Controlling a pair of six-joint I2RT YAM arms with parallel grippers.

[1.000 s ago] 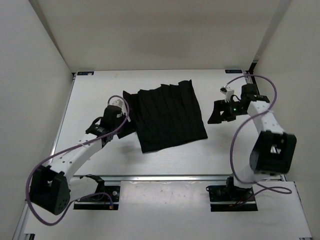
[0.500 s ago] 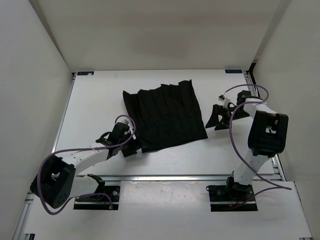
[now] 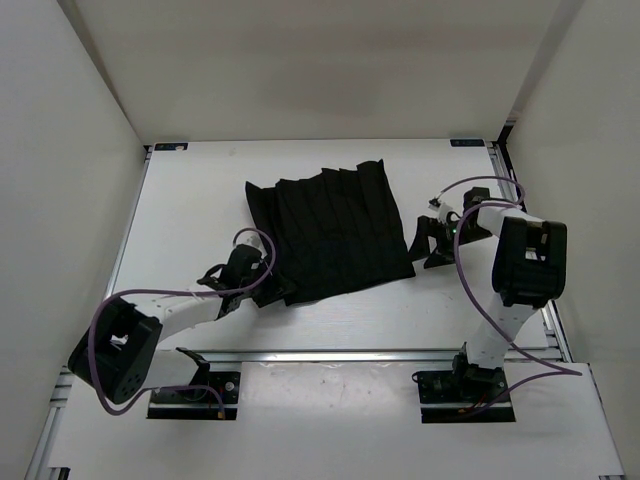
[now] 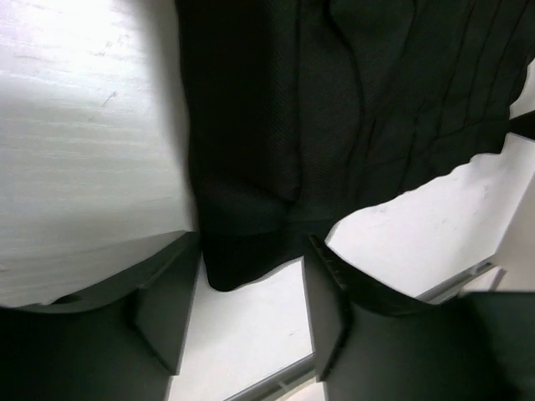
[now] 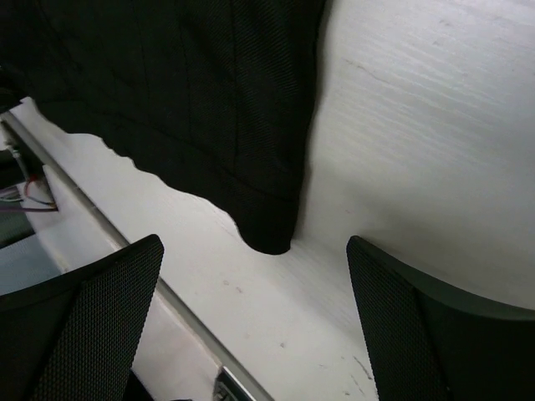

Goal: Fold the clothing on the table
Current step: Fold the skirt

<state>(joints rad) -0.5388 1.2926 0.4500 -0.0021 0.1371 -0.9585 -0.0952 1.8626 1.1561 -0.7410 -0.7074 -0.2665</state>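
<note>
The clothing (image 3: 330, 230) lies spread flat on the counter (image 3: 190, 190), a black rectangle with lengthwise creases. It is set a little askew and sits toward the far half of the surface. My left tool (image 3: 272, 290) is down low at the garment's near left corner. In the left wrist view that corner sits between my fingers (image 4: 167, 309). The left one is right against the cloth's edge, while the other overlaps the near edge at its tip, and the tool is parted and not clamped. My right tool (image 3: 422, 245) is at the near right corner, just beside the cloth's right edge. In the right wrist view its fingers (image 5: 418, 326) are spread wide. The rounded corner of the fabric lies ahead of the gap between them, touching neither.
</note>
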